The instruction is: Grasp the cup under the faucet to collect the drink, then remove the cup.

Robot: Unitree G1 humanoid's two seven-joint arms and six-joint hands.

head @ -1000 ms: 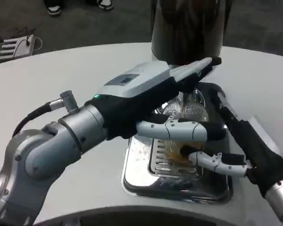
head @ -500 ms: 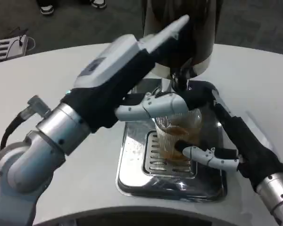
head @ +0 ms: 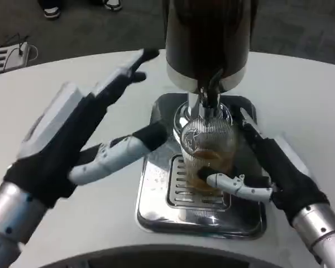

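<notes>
The ribbed clear cup [head: 207, 153] stands on the steel drip tray [head: 156, 195] directly under the faucet [head: 209, 92], catching amber drink. The right hand [head: 262, 170] is open beside it; the left hand [head: 81, 139] hovers left, fingers spread, holding nothing.

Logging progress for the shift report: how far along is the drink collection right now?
Done: the ribbed clear cup sits under the faucet on the drip tray, with some amber drink in its lower part. In hand: the right hand is open beside it; the left hand is open beside the tray. Left: grasping and removing the cup.
</notes>
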